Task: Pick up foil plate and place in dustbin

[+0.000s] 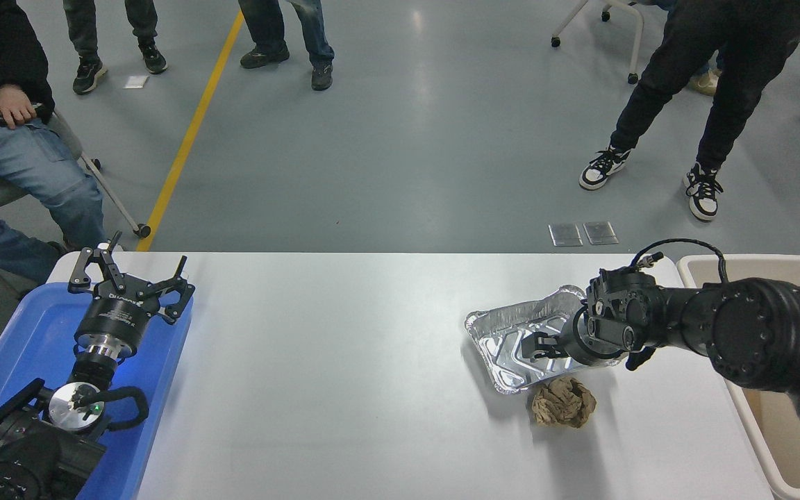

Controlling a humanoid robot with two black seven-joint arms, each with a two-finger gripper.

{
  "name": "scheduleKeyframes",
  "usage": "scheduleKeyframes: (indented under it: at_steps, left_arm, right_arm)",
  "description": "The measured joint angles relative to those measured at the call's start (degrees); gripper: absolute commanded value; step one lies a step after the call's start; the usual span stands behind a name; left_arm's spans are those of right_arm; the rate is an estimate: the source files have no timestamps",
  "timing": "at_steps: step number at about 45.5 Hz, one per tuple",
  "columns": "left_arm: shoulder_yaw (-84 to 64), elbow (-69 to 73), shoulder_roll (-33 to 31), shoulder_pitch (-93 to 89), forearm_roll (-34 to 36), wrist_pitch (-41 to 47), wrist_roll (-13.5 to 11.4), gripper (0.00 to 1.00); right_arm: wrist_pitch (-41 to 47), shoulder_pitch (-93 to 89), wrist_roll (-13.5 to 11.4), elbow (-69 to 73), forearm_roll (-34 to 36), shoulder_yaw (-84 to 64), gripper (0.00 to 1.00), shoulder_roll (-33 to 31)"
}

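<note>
The foil plate (511, 340) is a shiny silver rectangular tray with a crinkled rim, lying on the white table (344, 361) right of centre. My right gripper (539, 346) reaches in from the right and sits low over the plate's inside, hiding its right part. Whether it holds the plate cannot be made out. The dustbin (754, 267) is a beige tub at the table's right edge, partly behind my right arm. My left gripper (129, 274) is parked open and empty over a blue tray at the lower left.
A crumpled brown paper ball (563, 404) lies just in front of the plate, touching or nearly touching its near rim. The flat blue tray (25, 333) lies at the left edge. People stand and sit beyond the table's far side.
</note>
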Motion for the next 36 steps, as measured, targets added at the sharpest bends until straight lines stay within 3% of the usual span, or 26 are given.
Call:
scheduleKeyframes:
  at_steps: [20,36]
  left_arm:
    - [-0.01,0.00,0.00,0.00,-0.01,0.00,0.06,0.99]
    - [-0.01,0.02,0.02,0.00,-0.07,0.00,-0.02,0.99]
  right_arm:
    - [0.89,4.30,0.00,2.25,0.70,1.21,1.00,0.01]
    - [8.68,29.01,-0.01,21.18,4.81,1.75,1.00,-1.99]
